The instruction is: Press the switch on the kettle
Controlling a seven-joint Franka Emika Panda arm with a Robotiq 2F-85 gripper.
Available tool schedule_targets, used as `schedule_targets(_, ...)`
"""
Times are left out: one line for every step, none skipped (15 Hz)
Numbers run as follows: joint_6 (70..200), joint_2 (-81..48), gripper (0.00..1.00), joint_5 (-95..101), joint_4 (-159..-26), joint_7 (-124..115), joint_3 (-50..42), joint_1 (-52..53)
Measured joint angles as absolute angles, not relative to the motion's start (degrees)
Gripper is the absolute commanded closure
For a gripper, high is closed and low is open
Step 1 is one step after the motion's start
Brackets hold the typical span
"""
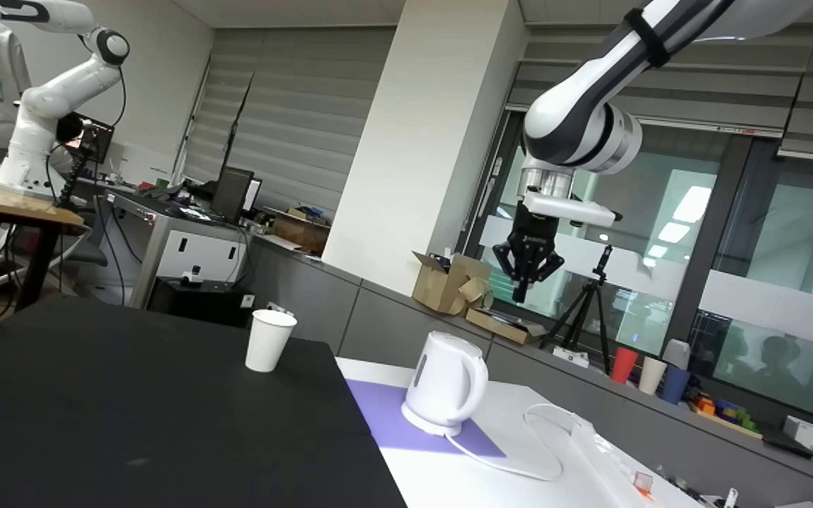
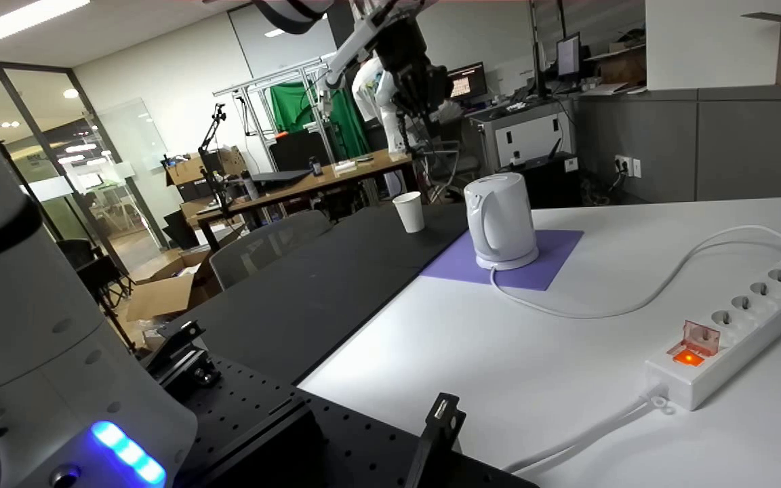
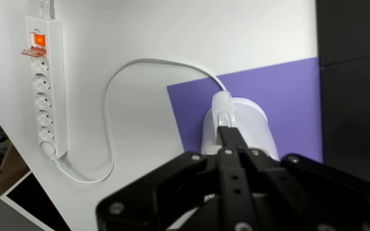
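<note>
Black two-fingered Robotiq gripper is hanging with its fingers together, nothing between them that I can make out, well above the small white plastic jug-shaped kettle and not touching it. Kettle's upright on a flat purple sheet, which lies on the white table. I'd call this the approach step, press yet to come. My wrist view shows a glossy white oval on the kettle's white loop handle; could be the switch, but I can't swear to it from here. Next move, I reckon: get the joined tips right over the switch, come down slowly and push lightly, because a shove off to one side might just slide the whole thing.

Containers: no idea what's in the kettle, its white walls hide that. Over on the matte black tabletop stands a small white paper cup; I can see the rim but not the bottom, so contents unknown. Farther back, a brown cardboard box has something dark showing at its top, too small to name. Also back there: a red tapered cup, a cream tapered cup and a blue tapered cup; can't see inside any of them.
</note>
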State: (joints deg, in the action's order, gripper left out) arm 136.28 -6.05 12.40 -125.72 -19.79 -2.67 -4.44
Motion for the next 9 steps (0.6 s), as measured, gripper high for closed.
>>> schedule_targets(136.83, -7.15, 1.0, 12.29, -125.6, -19.78, -2.9, -4.44)
schedule_targets(137.22, -8.45, 1.0, 12.05, -125.42, -19.72, -3.16, -4.44)
schedule_targets(137.54, -9.82, 1.0, 11.51, -125.2, -19.53, -3.45, -4.44)
schedule_targets(137.67, -11.24, 1.0, 10.83, -124.84, -19.13, -3.73, -4.46)
schedule_targets(137.7, -12.72, 1.0, 9.99, -124.23, -18.69, -4.02, -4.46)
schedule_targets(137.72, -14.26, 1.0, 9.23, -123.46, -18.17, -4.31, -4.47)
schedule_targets(137.73, -15.76, 1.0, 8.54, -122.52, -17.67, -4.54, -4.49)
schedule_targets(137.73, -17.22, 1.0, 7.78, -121.5, -17.17, -4.78, -4.49)
schedule_targets(137.76, -18.54, 1.0, 7.08, -120.48, -16.66, -4.98, -4.5)
